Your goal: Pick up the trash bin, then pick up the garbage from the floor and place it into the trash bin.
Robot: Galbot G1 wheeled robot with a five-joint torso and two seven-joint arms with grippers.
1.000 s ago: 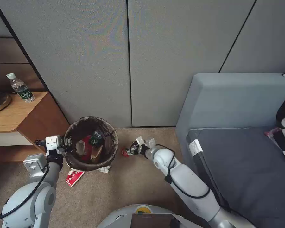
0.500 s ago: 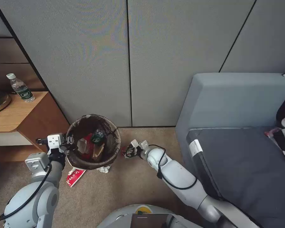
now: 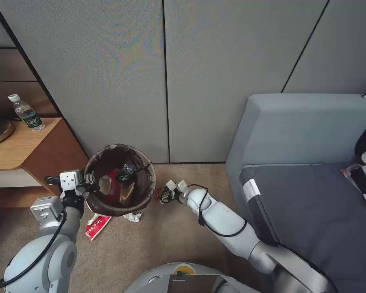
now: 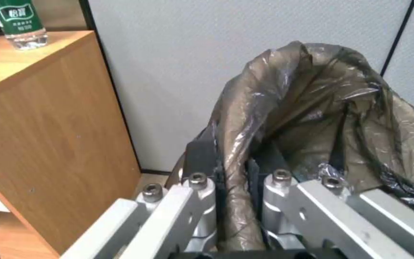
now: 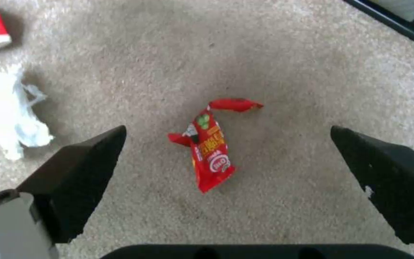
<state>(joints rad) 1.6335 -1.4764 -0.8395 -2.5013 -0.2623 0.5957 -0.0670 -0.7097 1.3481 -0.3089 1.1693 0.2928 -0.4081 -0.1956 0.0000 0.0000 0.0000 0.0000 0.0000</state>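
Head view is showing the left gripper (image 3: 86,184) pinching the rim of the trash bin (image 3: 120,179) at its nine o'clock edge, holding the bin near the wall beside the wooden cabinet (image 3: 32,154). Left wrist view is confirming this: the gripper (image 4: 233,187) is closed tight on the dark bag (image 4: 312,118) folded over the rim, one finger inside and one outside. Inside the bin, red, brown and green-labelled pieces are lying piled together. At about three o'clock from the bin, the right gripper (image 3: 166,194) is reaching down close to the carpet (image 3: 162,240), and the right wrist view is showing it spread wide and holding nothing, with a small red snack wrapper (image 5: 207,144) lying flat between its two dark fingers (image 5: 82,172). A white tissue (image 5: 8,115) and a red-and-white packet (image 3: 95,227) are also lying on the floor, the packet at roughly seven o'clock under the bin. Judging from this, the wrapper is thin and flat, so the fingers could close above it or scrape the pile and push it aside instead of catching it. The left hold looks to be as much on loose bag film as on the plastic rim, so the bin could sag or slip if it tilts under its load.
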